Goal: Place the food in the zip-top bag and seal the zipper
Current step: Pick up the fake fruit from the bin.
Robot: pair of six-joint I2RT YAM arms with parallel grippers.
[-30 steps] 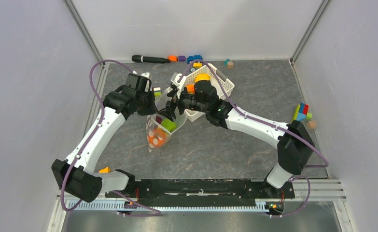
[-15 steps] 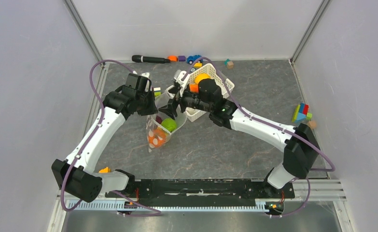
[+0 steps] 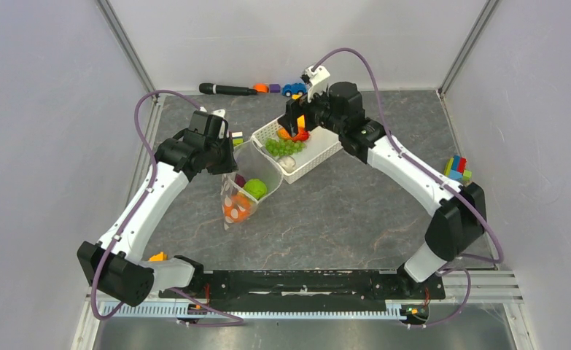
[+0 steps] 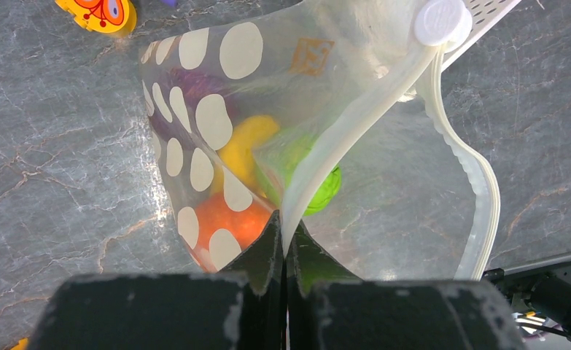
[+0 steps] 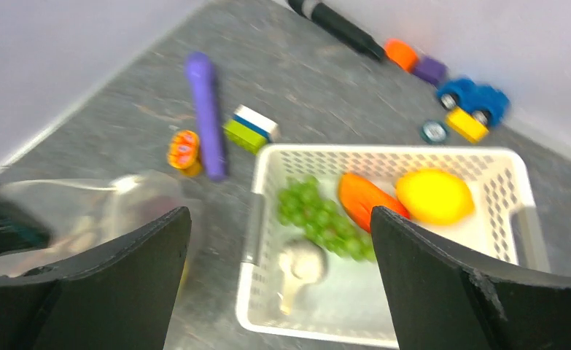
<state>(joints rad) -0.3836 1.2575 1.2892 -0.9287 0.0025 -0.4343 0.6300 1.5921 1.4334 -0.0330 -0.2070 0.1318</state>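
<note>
Over the white basket (image 3: 316, 162) at the back of the grey table (image 3: 326, 211), the right gripper (image 3: 297, 125) is now hovering with its jaws spread wide and nothing between them. A second ago it was reaching down at the mouth of the zip-top bag (image 3: 240, 191), close beside the left gripper (image 3: 226, 151). The left gripper is staying where it was, its jaws pinching tight on the zipper (image 4: 355, 124) at one side of the mouth and holding that edge up.

The bag is hanging open just left of the basket, its lower end resting on the table. Its clear plastic, printed with white dots, is sagging around the food (image 3: 238, 206) inside: an orange piece (image 4: 231, 219), a yellow piece (image 4: 247, 142), a green piece (image 4: 322, 186) and a purple piece (image 4: 191, 82). Seen blurred from the right wrist, green grapes (image 5: 319, 215), a red-orange piece (image 5: 364, 198), a yellow fruit (image 5: 434, 195) and a pale piece (image 5: 302, 261) are lying in the basket.
</note>
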